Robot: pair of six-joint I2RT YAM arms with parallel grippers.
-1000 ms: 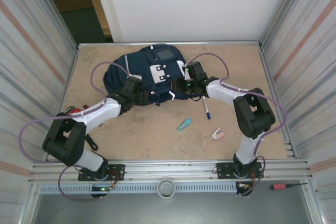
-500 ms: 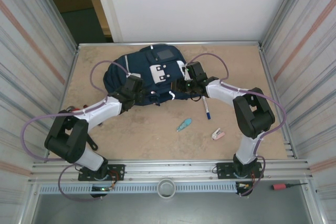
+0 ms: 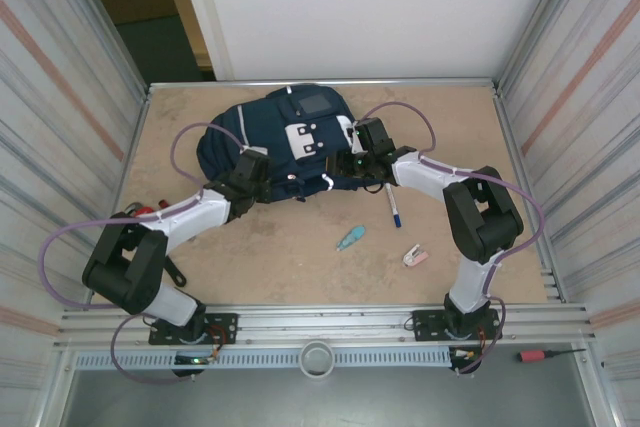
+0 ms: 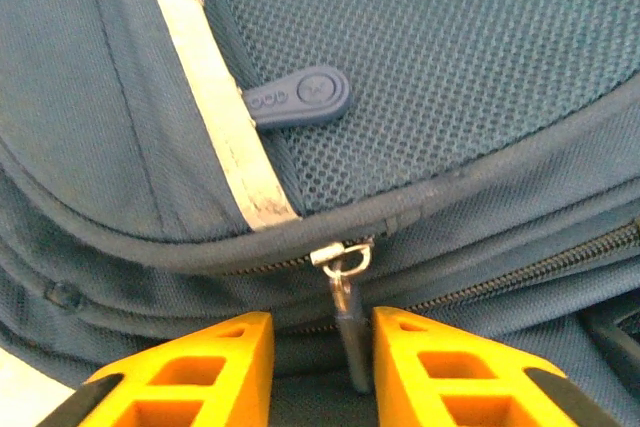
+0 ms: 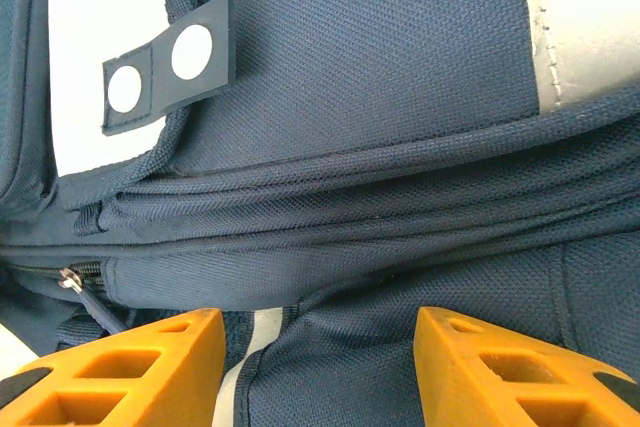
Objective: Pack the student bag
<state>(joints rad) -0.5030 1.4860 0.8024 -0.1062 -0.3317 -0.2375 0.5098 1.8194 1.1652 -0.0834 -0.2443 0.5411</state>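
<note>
Between my left end effector's (image 4: pixel 320 332) parted jaws sits the bag's (image 4: pixel 450 67) pull (image 4: pixel 350 342); I'd pinch it squarely, then drag along. My right end effector (image 5: pixel 318 332) gapes too.

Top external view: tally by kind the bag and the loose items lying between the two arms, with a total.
student bag: 1
pen: 1
small teal item: 1
small pink-and-white item: 1
Total: 4
</note>
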